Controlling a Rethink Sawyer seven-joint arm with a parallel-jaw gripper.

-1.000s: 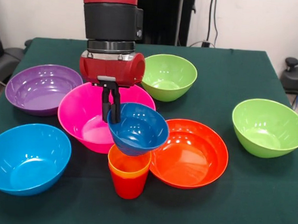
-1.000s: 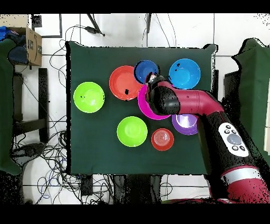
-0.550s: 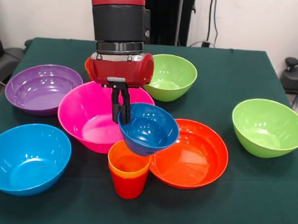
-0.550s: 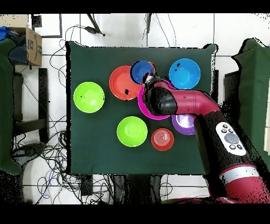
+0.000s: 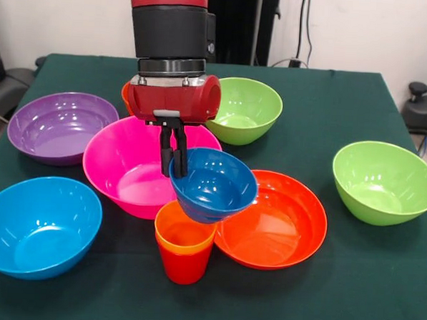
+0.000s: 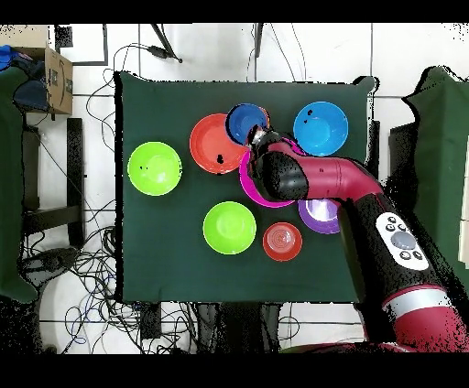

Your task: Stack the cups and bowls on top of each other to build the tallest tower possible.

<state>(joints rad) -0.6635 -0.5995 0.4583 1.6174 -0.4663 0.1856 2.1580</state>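
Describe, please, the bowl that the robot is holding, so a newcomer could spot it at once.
Start at the big pink bowl mid-table. Beside it, the gripper pinches the rim of a small dark blue bowl, tilted above the stacked orange and red cups. It alone hangs off the table.

a dark green cloth is seen over the worktop (image 5: 345, 102). the small bowl (image 5: 216, 185) is deep blue, glossy. an orange cup (image 5: 184, 234) is nested in a red cup (image 5: 184, 266). the bowls are coloured pink (image 5: 120, 169), purple (image 5: 54, 126), light blue (image 5: 34, 226), orange-red (image 5: 278, 221) and lime green (image 5: 245, 108) (image 5: 384, 182). a small bowl (image 6: 282, 241), apparently orange-red, is shown overhead. the arm (image 5: 170, 36) is red and black.
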